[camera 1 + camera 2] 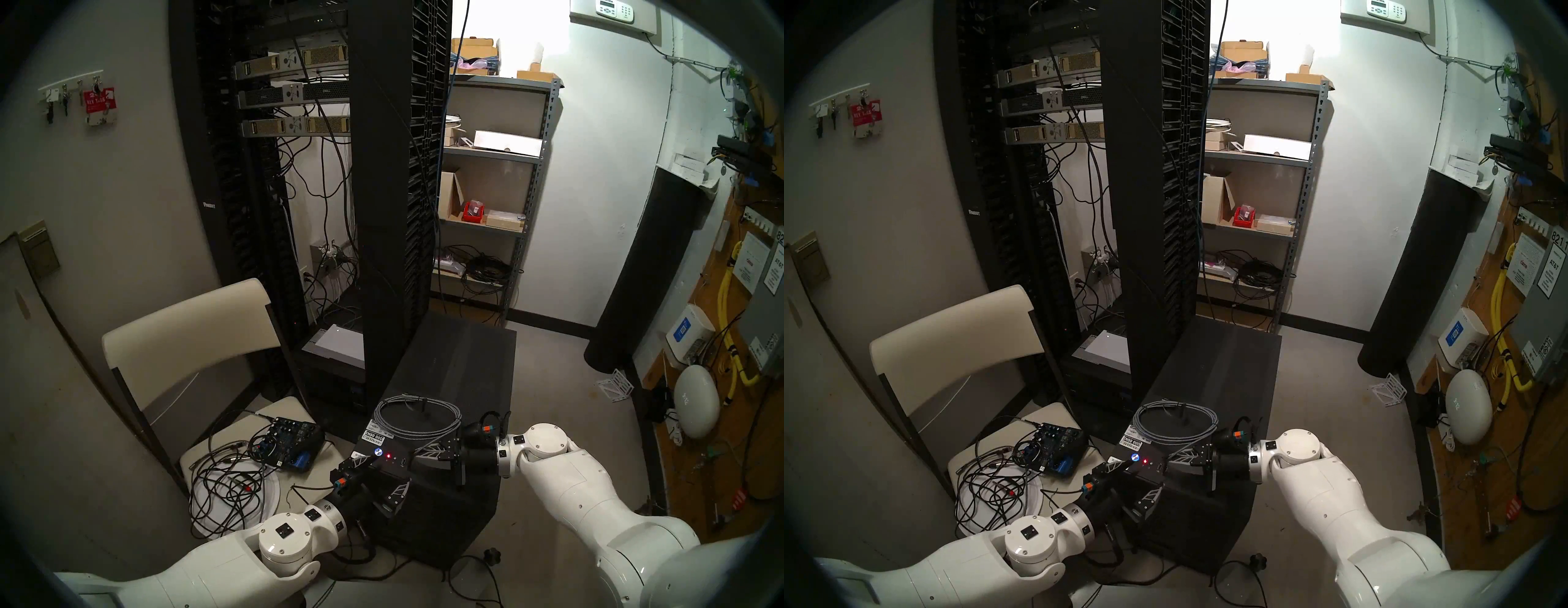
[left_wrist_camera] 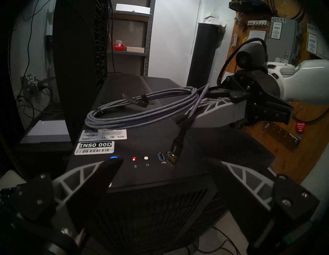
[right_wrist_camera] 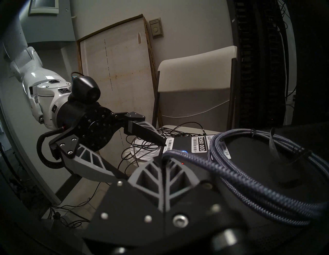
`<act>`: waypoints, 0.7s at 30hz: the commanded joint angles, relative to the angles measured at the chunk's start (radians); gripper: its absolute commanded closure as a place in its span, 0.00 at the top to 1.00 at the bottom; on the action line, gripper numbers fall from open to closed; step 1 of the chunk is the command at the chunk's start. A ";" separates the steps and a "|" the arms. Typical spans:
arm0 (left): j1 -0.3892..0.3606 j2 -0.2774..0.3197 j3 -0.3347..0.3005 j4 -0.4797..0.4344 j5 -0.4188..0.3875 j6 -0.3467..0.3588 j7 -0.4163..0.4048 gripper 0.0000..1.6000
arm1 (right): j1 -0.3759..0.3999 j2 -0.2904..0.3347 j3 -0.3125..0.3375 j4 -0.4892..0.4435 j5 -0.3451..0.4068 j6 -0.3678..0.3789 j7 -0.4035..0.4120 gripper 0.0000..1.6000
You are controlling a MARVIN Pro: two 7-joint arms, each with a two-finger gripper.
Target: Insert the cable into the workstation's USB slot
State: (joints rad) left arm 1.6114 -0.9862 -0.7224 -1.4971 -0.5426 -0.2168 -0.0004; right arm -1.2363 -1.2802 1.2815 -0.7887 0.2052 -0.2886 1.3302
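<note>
Cable (image 1: 418,418) coils lie on the matte top of the workstation (image 1: 458,365) in our head view, at about six o'clock from the tall server rack (image 1: 399,170). Our right tool (image 1: 426,453) reaches in from three o'clock, clenched on a strand of the cable near the front edge of the top. Our left tool (image 1: 384,473) comes from seven o'clock with its fingers spread wide, grasping nothing, at the workstation's front corner. At nine o'clock from the workstation a chair (image 1: 191,339) carries a small audio box (image 1: 288,441) and tangled black wires (image 1: 225,471).

From our left wrist, the two fingers (image 2: 106,171) stand far apart at the lower corners, released. Between them we see the front strip of the top: a blue light (image 2: 114,157), a red light (image 2: 133,158) and a blue USB slot (image 2: 160,156). The plug (image 2: 173,157) hangs from the right tool (image 2: 188,116), its metal tip just at a second slot at three o'clock from the first; we cannot tell how far it is seated. The barcode sticker (image 2: 94,148) sits at eleven o'clock from the lights.

From our right wrist, the fingers (image 3: 149,176) are pressed together with the braided cable (image 3: 231,178) passing over them toward three o'clock. The left tool (image 3: 138,156) gapes at nine o'clock.
</note>
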 commanded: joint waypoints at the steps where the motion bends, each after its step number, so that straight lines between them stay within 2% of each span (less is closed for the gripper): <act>1: 0.021 -0.010 0.007 -0.068 0.017 -0.017 0.027 1.00 | 0.006 -0.013 0.003 -0.023 -0.002 -0.001 -0.022 0.00; 8: 0.045 -0.034 0.021 -0.078 0.066 -0.036 0.093 1.00 | -0.003 -0.013 0.003 -0.042 -0.006 0.003 -0.032 0.00; 15: 0.025 -0.073 0.045 -0.017 0.132 -0.080 0.133 1.00 | -0.015 -0.010 0.004 -0.064 -0.006 0.010 -0.034 0.00; 18: 0.018 -0.088 0.048 0.002 0.133 -0.090 0.138 0.91 | -0.020 -0.009 0.004 -0.074 -0.006 0.014 -0.034 0.00; 19: 0.015 -0.092 0.049 0.005 0.134 -0.090 0.140 0.84 | -0.021 -0.008 0.004 -0.076 -0.006 0.016 -0.034 0.00; 21: 0.008 -0.102 0.053 0.018 0.147 -0.107 0.146 0.82 | -0.023 -0.008 0.005 -0.079 -0.006 0.017 -0.034 0.00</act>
State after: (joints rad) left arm 1.6445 -1.0399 -0.6686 -1.4921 -0.4220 -0.2749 0.1325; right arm -1.2543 -1.2867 1.2876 -0.8331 0.1946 -0.2765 1.2880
